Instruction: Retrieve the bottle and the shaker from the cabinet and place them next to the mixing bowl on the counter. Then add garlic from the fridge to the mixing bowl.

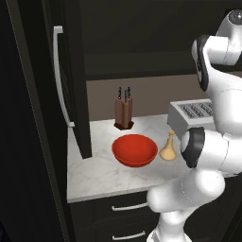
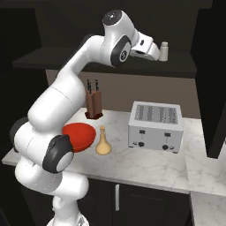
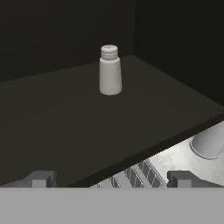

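Fingertips [image 3: 43, 178] of the gripper [image 3: 112, 179] sit at the bottom of the hand view, spread wide apart with nothing between them; the jaws are fully open and empty. Ahead of them, one white-grey shaker [image 3: 109, 70] stands upright on the dark shelf of the cabinet [image 3: 65, 118], well apart from the fingers, with bare shelf between and nothing blocking the approach. In the right base view the hand is raised to shelf height just left of the shaker [image 2: 163, 51]. Below the shelf edge, one silver toaster [image 2: 156, 126] stands on the counter [image 2: 145, 170], directly under the hand. One tan-yellow bottle [image 2: 103, 142] stands upright on the marble, just right of the single red mixing bowl [image 2: 80, 135]; whether they touch I cannot tell. One brown knife block [image 1: 124, 112] with dark handles stands at the far side of the counter behind the bowl. At the left, the open black cabinet door with its white vertical handle [image 1: 60, 75] hangs above the counter. Two drawer handles [image 1: 129, 206] show below the counter edge.
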